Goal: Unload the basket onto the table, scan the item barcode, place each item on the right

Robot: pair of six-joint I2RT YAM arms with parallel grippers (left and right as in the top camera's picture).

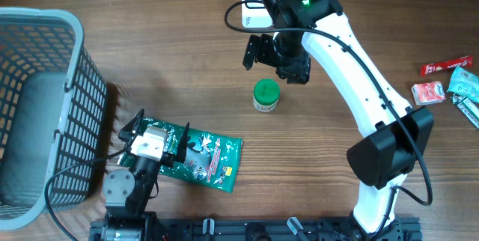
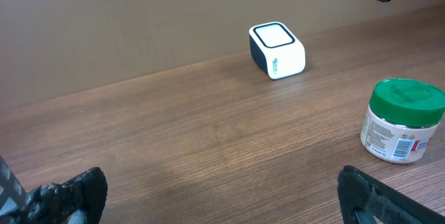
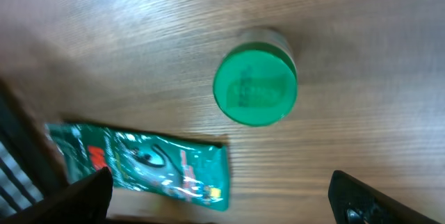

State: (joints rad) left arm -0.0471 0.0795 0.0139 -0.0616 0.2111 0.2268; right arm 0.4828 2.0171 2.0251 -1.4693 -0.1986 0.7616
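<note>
The small jar with the green lid (image 1: 266, 95) stands upright on the wooden table (image 1: 150, 46), just right of centre in the overhead view, with nothing touching it. From the left wrist camera the white body shows a printed wrap-around label, with what looks like a barcode patch low on the side facing that arm.

It looks rigid, small and probably light, so it should be an easy lift. The sides look smooth, though, so a shallow pinch could slip. The best hold looks like a straight-down pinch across the lid or the upper body. The fingers should stay off the label face that has to meet the reader.

The right gripper (image 1: 275, 60) hovers at the jar's 12 o'clock. Its pincer is spread wide and has nothing in it, and its wrist camera looks almost straight down on the lid. Further out at 12 o'clock sits the white barcode scanner (image 2: 277, 50), window up, partly under the arm in the overhead view.

At 7 o'clock a green foil packet (image 1: 206, 159) lies flat. The left gripper (image 1: 157, 135) is over its near end, also wide open and holding nothing. A grey mesh basket (image 1: 45, 31) stands at 9 o'clock, and a few snack packets (image 1: 441, 84) lie well apart at 3 o'clock.
</note>
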